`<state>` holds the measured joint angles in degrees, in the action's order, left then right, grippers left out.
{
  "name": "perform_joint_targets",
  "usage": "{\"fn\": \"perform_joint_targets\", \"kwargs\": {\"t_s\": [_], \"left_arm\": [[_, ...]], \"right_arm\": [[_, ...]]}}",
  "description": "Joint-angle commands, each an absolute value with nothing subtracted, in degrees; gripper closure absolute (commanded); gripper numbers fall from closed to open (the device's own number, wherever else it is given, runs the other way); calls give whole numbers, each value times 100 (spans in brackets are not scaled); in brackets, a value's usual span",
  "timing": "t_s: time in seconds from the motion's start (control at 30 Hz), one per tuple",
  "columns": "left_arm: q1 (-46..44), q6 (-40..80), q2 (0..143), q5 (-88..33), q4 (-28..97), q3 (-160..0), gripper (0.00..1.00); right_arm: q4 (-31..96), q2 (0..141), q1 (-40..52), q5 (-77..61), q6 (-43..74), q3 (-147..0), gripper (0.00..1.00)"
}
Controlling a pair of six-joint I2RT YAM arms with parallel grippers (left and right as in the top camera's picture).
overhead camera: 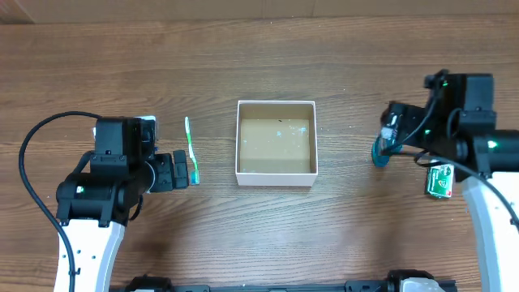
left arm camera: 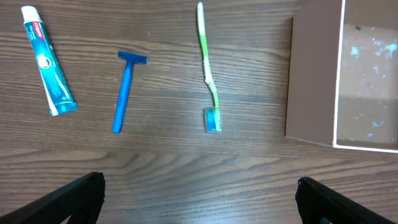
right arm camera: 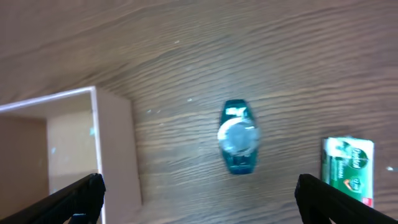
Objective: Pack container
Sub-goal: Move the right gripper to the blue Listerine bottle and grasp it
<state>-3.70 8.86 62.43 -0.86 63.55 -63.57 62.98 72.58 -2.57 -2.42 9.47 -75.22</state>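
Container (overhead camera: 276, 179), toothbrush (overhead camera: 191, 151) seemingly clear of left edge

I count one container (overhead camera: 268, 150), one toothbrush (left arm camera: 208, 68), one razor (left arm camera: 125, 90), one toothpaste tube (left arm camera: 48, 61), one teal bottle (right arm camera: 238, 138) and one green packet (right arm camera: 348, 165).

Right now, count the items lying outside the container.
5: toothpaste tube, blue razor and green toothbrush left of the container; teal bottle and green packet right. More may be hidden.

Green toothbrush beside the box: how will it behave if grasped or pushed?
The toothbrush looks thin, light and stiff. Lying flat on the table, it probably offers little height to grip. Pushed off-centre, it would likely pivot rather than slide straight.
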Motion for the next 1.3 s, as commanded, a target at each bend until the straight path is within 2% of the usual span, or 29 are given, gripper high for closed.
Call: {"fn": "perform_joint_targets", "kwargs": {"t_s": [0.0,0.3,0.47,0.53,0.7,1.27], "left_arm": [[-338,834,6252,-108,6359,-6525,0],[-340,838,6252,-108,6335,-6525,0],[-340,838,6252,-108,6272,-6525,0],[-340,838,6252,-108,6272,-6525,0],[-340,836,6252,-108,6274,-6525,0],[-340,836,6252,-108,6274,-6525,0]], "right_arm": [[6270,7697,-690,-270,993,-7725,0],[6226,9164,-762,-274,443,-7732,0],[6241,9491,-633,-399,246,-7728,5],[6219,9496,-580,-399,204,-7728,12],[6254,9496,-578,-399,185,-7728,42],[6289,9743,-578,-403,189,-7721,51]]}}
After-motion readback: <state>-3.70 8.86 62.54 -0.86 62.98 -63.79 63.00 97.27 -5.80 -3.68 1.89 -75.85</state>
